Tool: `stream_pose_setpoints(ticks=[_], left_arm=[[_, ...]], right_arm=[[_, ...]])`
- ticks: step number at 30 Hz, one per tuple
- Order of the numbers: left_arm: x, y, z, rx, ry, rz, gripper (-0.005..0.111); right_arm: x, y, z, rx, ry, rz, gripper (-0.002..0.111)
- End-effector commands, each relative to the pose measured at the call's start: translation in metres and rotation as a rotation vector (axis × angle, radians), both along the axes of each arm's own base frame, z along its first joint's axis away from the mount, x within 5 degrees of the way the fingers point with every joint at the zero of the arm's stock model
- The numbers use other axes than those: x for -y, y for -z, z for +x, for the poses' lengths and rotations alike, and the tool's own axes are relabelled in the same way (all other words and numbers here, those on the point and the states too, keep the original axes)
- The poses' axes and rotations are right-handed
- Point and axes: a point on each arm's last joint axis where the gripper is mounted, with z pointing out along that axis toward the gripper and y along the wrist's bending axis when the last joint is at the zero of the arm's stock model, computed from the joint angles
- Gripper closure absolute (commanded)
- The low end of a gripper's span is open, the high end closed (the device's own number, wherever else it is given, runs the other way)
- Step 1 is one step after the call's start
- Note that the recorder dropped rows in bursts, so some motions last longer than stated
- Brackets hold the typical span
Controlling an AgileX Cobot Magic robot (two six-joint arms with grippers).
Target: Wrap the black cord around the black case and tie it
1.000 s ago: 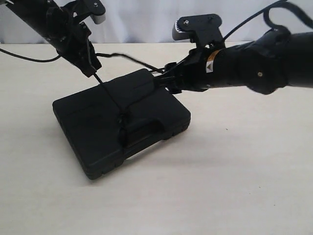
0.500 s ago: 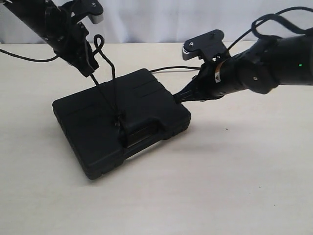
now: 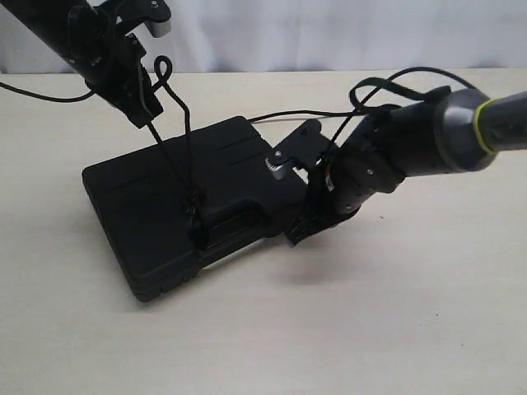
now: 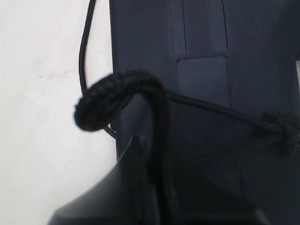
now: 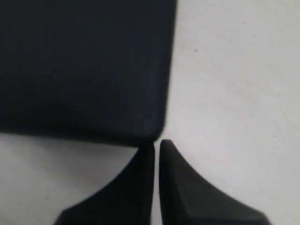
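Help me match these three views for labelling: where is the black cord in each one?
Exterior view: the black cord runs from the left gripper, upper left, down to a knot on the black case.
Left wrist view: the cord's thick loop sits mid-picture, strands running on to the knot over the case.
Right wrist view: not in it.
Shared landmark: the black case; the right wrist view shows only its corner.

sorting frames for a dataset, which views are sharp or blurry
Exterior view: evenly lit, fairly sharp, soft shadow under the black case. Left wrist view: braid of the black cord readable, case behind soft. Right wrist view: blurred throughout, case featureless, dark.
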Motion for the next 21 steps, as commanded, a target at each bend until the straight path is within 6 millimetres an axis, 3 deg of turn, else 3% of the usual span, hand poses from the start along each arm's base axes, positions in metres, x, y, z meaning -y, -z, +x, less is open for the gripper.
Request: stream_pose_setpoints(ticks=[1,3,5,8,11,16,21], left_arm=[[0.0,-0.006,0.0,0.03,0.031,0.011,0.107],[0.0,-0.006,0.0,0.035,0.042,0.015,0.107],[0.0,-0.005,0.0,0.026,0.045,0.015,0.107],[0.001,-0.005,-0.002,0.004,0.051,0.013,0.107],[0.001,-0.005,-0.003,-0.003,0.053,0.01,0.107],[0.001,-0.004,-0.004,-0.014,0.054,0.004,0.107],[0.001,-0.004,-0.006,-0.032,0.06,0.004,0.107]], right_arm=[[-0.038,0.007,-0.037,-0.037,-0.174,-0.011,0.104],[-0.058,0.006,-0.064,-0.035,-0.313,-0.042,0.104],[-0.063,-0.011,-0.071,0.004,-0.328,-0.028,0.104],[-0.037,-0.048,-0.048,0.09,-0.138,0.057,0.104],[-0.011,-0.065,-0.022,0.104,0.049,0.132,0.104],[0.019,-0.071,0.02,-0.009,0.172,0.119,0.104],[0.019,-0.064,0.057,-0.058,0.194,0.184,0.104]])
